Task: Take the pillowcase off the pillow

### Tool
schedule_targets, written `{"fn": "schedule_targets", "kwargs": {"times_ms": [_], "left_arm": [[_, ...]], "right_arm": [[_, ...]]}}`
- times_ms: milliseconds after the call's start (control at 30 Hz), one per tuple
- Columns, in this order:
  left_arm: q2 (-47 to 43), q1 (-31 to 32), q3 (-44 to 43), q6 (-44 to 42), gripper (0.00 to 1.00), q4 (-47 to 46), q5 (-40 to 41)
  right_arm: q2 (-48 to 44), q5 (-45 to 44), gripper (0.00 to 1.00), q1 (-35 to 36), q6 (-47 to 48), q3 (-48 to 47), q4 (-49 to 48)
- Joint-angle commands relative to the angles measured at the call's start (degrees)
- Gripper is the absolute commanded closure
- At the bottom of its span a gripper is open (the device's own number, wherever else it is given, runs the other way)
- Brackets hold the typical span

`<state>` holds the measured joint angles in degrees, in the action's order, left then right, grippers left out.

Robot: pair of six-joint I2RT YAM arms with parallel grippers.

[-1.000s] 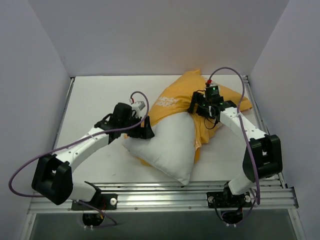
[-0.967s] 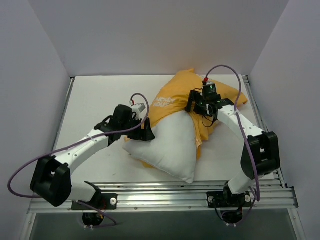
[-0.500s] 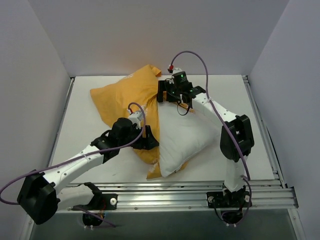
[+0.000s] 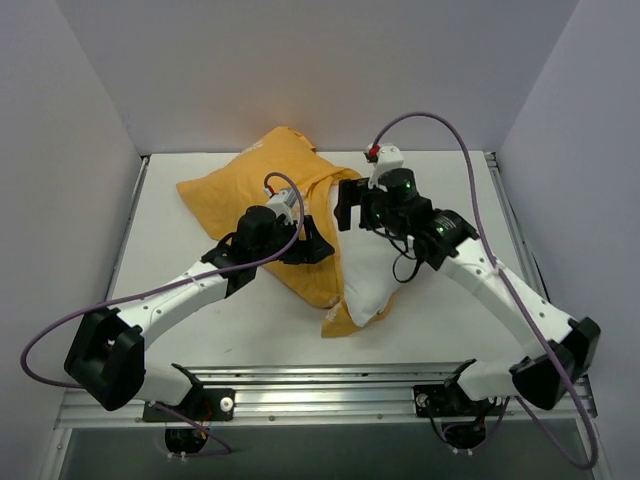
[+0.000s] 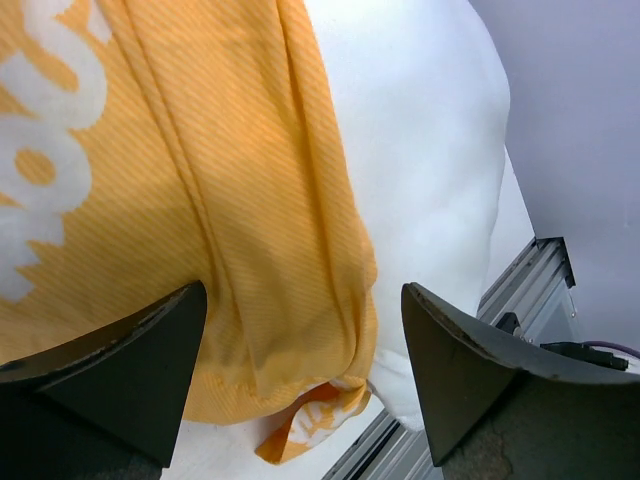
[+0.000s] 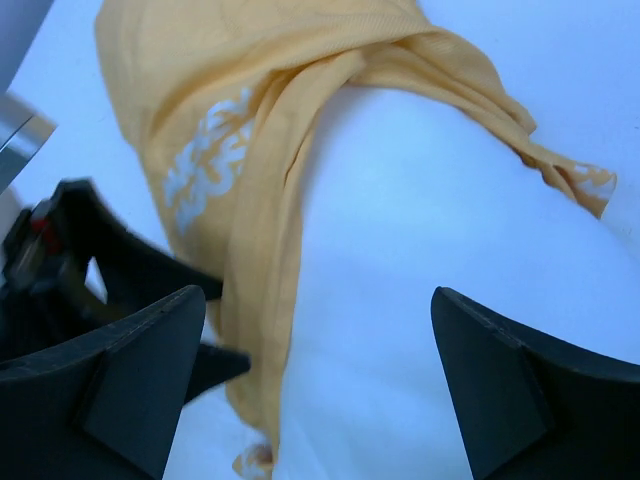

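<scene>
Roughly half done, we judge: pillowcase (image 4: 240,190) covers part of the pillow (image 4: 370,275) beneath left gripper (image 5: 300,292) and right gripper (image 6: 318,296), both open.

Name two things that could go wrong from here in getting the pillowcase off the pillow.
1. The left gripper and right gripper hang open close together, so they may collide.
2. The pillowcase is bunched along the pillow, which lies in the middle of the table. A pull might drag both off.

white table (image 4: 200,330), pale grey walls (image 4: 300,70)
</scene>
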<state>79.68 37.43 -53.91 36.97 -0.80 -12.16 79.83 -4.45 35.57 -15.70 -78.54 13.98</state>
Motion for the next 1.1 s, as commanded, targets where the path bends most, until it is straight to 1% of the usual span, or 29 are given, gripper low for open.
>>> {"fn": "schedule_targets", "kwargs": {"times_ms": [0, 67, 133, 200, 267, 367, 400, 467, 500, 533, 567, 600, 633, 700, 733, 767, 900, 1067], "left_arm": [[-0.4, 0.0, -1.4, 0.4, 0.13, -4.1, 0.4], [-1.5, 0.0, -0.1, 0.1, 0.13, -3.9, 0.6], [-2.8, 0.1, 1.2, -0.5, 0.13, -3.6, -0.1], [-3.5, 0.4, 2.1, -1.8, 0.13, -3.1, -0.5], [-3.7, 0.8, 3.1, -3.0, 0.13, -2.5, -0.6], [-3.8, 2.0, 4.7, -4.4, 0.13, -2.5, -0.7], [-3.7, 2.4, 5.0, -4.7, 0.13, -2.9, -0.6], [-3.1, 3.4, 5.6, -5.8, 0.13, -3.3, -0.7], [-2.1, 3.8, 5.9, -6.2, 0.13, -3.8, -0.5], [-1.5, 4.1, 6.0, -6.6, 0.13, -4.0, -0.5], [-0.8, 4.5, 6.0, -7.0, 0.13, -4.2, -0.6], [0.7, 4.7, 5.8, -7.1, 0.13, -4.6, -0.8], [1.4, 4.8, 5.7, -7.2, 0.13, -4.8, -1.3], [2.7, 5.2, 5.2, -7.3, 0.14, -4.3, -1.6], [2.8, 5.3, 5.1, -7.4, 0.14, -3.9, -1.6], [2.5, 5.5, 5.2, -7.5, 0.14, -3.6, -1.4], [1.4, 5.5, 6.2, -8.2, 0.14, -2.8, 0.6], [3.3, 5.8, 4.9, -8.7, 0.17, -2.6, -0.1]], "right_arm": [[-6.9, -5.1, 0.09, 2.7, 0.0, 6.3, 5.1], [-9.1, -6.7, 0.08, 3.4, -1.5, 11.0, 6.0], [-10.8, -7.6, 0.08, 3.5, -3.2, 13.7, 7.1], [-11.2, -9.7, 0.07, 3.5, -6.1, 17.0, 7.9], [-11.0, -9.8, 0.06, 3.5, -7.8, 19.0, 8.1], [-10.3, -7.1, 0.05, 3.5, -8.6, 23.2, 5.9], [-9.8, -4.6, 0.04, 3.5, -8.6, 25.0, 3.9], [-9.1, -2.5, 0.03, 3.5, -8.1, 26.6, 1.7], [-8.6, -2.1, 0.03, 3.5, -7.9, 27.3, 0.7], [-7.3, -1.9, 0.06, 3.5, -7.8, 28.5, -0.8], [-6.6, -2.0, 0.10, 3.4, -7.8, 29.0, -1.5], [-5.1, -2.1, 0.17, 3.0, -7.8, 29.3, -2.4], [-4.6, -1.8, 0.39, 2.8, -7.8, 29.5, -2.6], [-3.9, -1.4, 0.68, 2.7, -7.5, 29.3, -3.1], [-4.0, -1.7, 0.90, 2.6, -7.4, 29.0, -3.1], [-4.0, -2.1, 0.99, 2.7, -7.2, 28.7, -2.9], [-4.7, -2.8, 1.00, 2.5, -6.7, 27.2, -1.8], [-5.6, -1.7, 1.00, 2.4, -6.5, 25.0, -0.4]]}}
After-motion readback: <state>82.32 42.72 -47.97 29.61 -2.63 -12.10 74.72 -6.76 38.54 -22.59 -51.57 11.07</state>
